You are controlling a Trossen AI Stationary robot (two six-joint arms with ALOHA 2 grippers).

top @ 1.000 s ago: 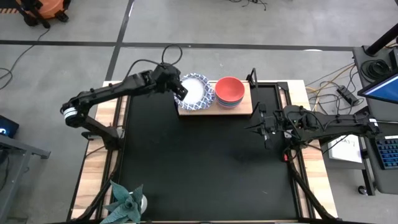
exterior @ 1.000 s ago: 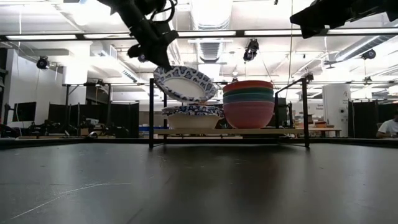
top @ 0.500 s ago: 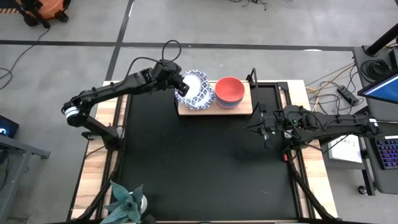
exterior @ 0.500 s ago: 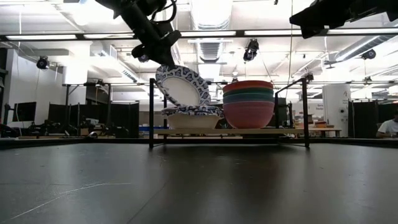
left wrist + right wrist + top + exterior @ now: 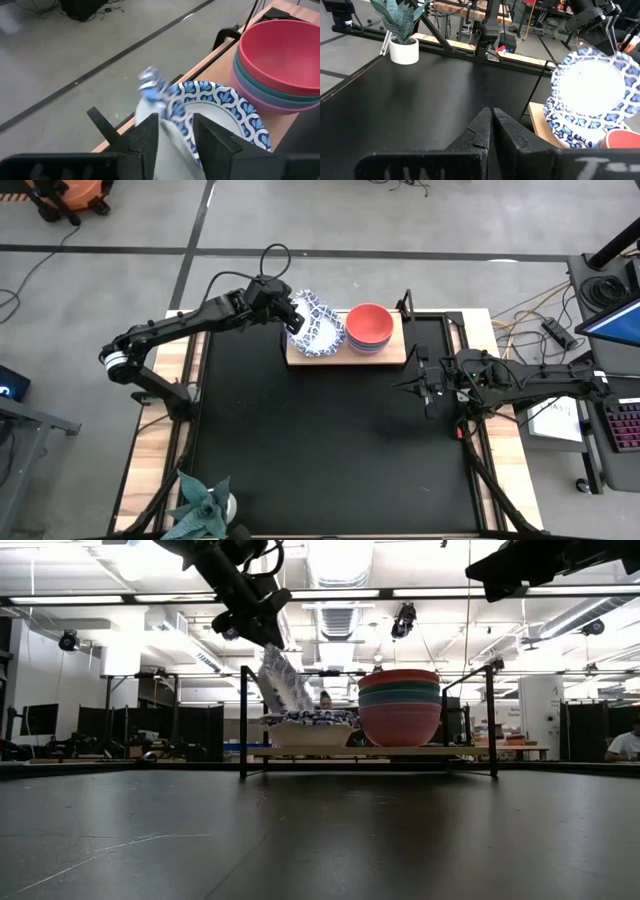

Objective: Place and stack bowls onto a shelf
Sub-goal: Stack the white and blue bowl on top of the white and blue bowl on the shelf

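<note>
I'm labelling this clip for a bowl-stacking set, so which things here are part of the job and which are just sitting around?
Part of the job:
- patterned bowl, tilted steeply, held by the left gripper
- white patterned stack on the shelf
- coloured stack, red on top

Just about:
- potted plant at the table's corner
- right gripper, idle over the table's right side

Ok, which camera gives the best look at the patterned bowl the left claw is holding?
The right wrist view: the held bowl faces it, whole inside and rim visible. The low view shows it edge-on and steeply tilted; the high view foreshortened; the left wrist view only its white side and blurred far rim.
</note>
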